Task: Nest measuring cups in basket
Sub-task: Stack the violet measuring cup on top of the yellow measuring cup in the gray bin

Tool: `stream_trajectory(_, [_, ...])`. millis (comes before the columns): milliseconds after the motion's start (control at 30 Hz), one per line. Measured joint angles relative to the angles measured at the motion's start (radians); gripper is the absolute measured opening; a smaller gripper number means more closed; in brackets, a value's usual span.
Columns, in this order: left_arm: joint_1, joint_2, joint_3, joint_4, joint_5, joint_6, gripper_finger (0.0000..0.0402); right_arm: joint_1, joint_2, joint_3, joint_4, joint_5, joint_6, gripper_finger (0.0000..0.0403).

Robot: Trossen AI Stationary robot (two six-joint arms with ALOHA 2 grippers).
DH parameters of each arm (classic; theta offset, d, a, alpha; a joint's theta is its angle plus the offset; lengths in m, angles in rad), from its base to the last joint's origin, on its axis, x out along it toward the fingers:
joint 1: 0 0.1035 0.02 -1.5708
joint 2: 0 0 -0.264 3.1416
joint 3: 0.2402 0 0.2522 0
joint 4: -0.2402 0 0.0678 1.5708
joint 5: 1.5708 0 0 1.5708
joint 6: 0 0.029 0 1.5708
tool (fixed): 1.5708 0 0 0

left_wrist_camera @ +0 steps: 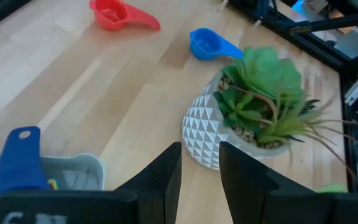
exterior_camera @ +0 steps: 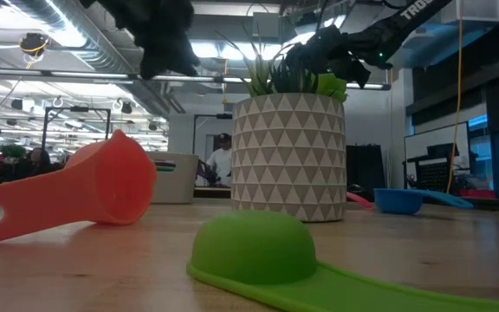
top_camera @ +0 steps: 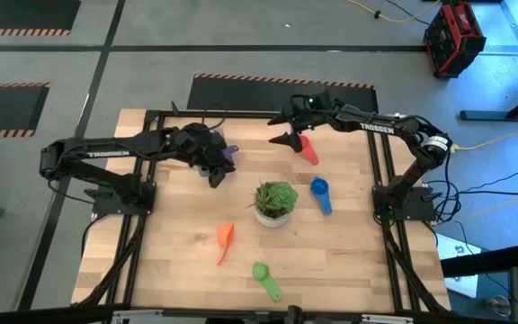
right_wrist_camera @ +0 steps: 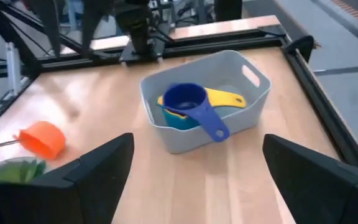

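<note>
- Wooden desk (top_camera: 349,261), with a solid grey basket (right_wrist_camera: 185,135) sitting toward the back edge, left of centre.
- In the basket: a dark blue cup (right_wrist_camera: 185,99) sits on top of a yellow cup, with a light blue cup under them. The dark blue handle pokes out over the rim.
- The left jaws hang right over the basket, only partly open, and there's nothing between them.
- The right jaws are near the back edge, spread wide and empty, high up and to the left of the red cup (top_camera: 308,151), which lies on the desk there.
- A white patterned pot with a green plant (top_camera: 275,202) stands about mid-desk.
- A blue cup (top_camera: 320,192) lies just beside the pot, on the side toward the right edge.
- An orange cup (top_camera: 225,241) lies on its side in front of the pot, a bit toward the left edge.
- A green cup (top_camera: 263,274) sits upside down near the front edge.
</note>
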Motion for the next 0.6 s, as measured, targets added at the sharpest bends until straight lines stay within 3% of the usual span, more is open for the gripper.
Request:
stream_trajectory(300, [0.047, -0.107, 0.000, -0.192, -0.089, 0.024, 0.0100, 0.016, 0.000, 0.077, -0.004, 0.086, 0.028, 0.0361])
stream_trajectory(600, [0.142, -0.120, 0.000, -0.398, -0.167, 0.104, 0.0100, 0.024, 0.031, 0.085, 0.032, 0.103, 0.058, 0.0361])
